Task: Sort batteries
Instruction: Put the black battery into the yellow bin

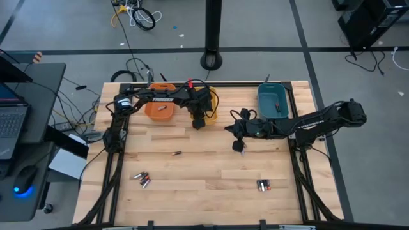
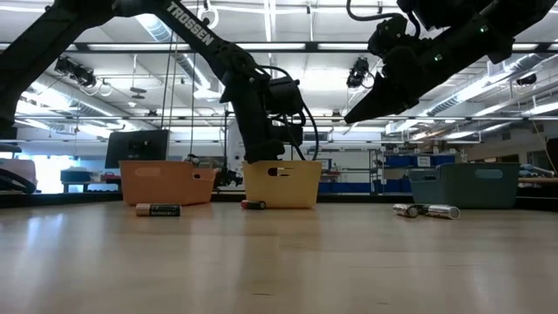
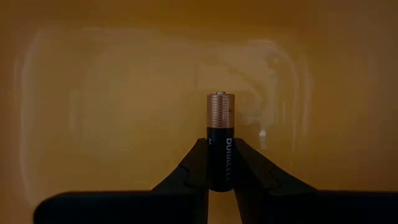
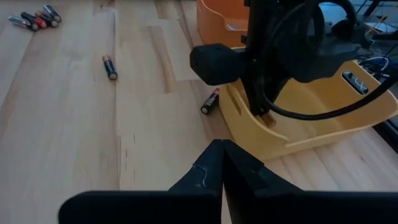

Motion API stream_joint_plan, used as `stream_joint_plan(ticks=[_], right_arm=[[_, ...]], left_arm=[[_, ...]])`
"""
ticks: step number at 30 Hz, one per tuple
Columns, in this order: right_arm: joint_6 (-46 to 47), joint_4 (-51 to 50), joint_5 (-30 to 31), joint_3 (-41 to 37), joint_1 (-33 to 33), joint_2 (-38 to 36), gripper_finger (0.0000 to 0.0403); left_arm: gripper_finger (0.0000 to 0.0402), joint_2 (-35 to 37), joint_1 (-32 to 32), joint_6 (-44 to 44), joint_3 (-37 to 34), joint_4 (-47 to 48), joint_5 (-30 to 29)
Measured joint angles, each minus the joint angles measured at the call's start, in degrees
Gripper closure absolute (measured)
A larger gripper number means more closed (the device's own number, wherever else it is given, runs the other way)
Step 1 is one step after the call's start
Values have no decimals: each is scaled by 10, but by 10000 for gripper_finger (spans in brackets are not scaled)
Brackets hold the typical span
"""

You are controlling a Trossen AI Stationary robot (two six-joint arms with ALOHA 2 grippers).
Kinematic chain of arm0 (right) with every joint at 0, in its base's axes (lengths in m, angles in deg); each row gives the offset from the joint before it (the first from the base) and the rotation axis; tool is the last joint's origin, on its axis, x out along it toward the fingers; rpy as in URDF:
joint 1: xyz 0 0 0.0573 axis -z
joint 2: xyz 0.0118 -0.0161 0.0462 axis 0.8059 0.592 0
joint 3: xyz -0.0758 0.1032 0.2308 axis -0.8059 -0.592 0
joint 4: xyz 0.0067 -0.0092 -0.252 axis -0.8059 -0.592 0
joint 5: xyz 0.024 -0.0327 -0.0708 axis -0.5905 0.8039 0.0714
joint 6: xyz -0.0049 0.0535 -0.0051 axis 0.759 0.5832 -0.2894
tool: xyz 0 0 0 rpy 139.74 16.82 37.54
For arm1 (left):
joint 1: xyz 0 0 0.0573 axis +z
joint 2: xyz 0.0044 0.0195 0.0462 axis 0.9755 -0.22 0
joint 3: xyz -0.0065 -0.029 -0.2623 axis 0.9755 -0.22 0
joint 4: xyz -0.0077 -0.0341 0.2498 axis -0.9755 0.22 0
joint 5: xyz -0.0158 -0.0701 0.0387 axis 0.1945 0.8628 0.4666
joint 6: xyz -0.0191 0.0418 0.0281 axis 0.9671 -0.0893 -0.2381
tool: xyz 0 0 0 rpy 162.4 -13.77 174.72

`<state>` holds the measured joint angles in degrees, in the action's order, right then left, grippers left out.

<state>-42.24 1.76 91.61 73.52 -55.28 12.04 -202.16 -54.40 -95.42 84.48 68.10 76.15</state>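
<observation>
My left gripper (image 3: 221, 180) is pinching one black cylindrical battery with a copper end (image 3: 221, 140). The cell stands out straight ahead from between my fingertips, its long axis in line with the fingers and its copper end leading. Ahead of it lies only the smooth inner wall of the yellow plastic bin (image 3: 93, 93). In the high view this gripper is down at that bin, between the orange plastic bin (image 1: 159, 110) and my right arm, so I judge release is what remains; nothing stands between the cell and the bin floor.

My right gripper (image 4: 221, 163) hangs above the table with its jaws pressed together and empty, just beside the yellow bin's wall and short of the teal plastic bin (image 1: 275, 101).

Cells not yet sorted:
- one dark cell with a red end (image 4: 210, 101), lying on the wood against the yellow bin's outer corner, nearest my right gripper;
- one black cell (image 4: 110, 67) lying alone near mid-table;
- a cluster of small cells (image 1: 142, 178) on the left arm's side;
- a second cluster (image 1: 264, 185) on the right arm's side.

My left arm crowds the yellow bin, obstructing the right's approach to the nearby cell.
</observation>
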Motion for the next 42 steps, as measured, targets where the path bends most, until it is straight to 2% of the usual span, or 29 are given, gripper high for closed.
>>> stream_joint_plan(ticks=[8, 22, 33, 42], right_arm=[[0, 5, 0, 0, 0, 0, 379], [-3, 5, 1, 0, 0, 0, 389], [-4, 5, 1, 0, 0, 0, 388], [-4, 5, 1, 0, 0, 0, 387]], left_arm=[[350, 0, 0, 0, 0, 1, 0], [350, -16, 0, -4, 1, -1, 3], [319, -20, -1, 4, 32, 23, -19], [315, -20, -2, 5, 54, 61, -39]])
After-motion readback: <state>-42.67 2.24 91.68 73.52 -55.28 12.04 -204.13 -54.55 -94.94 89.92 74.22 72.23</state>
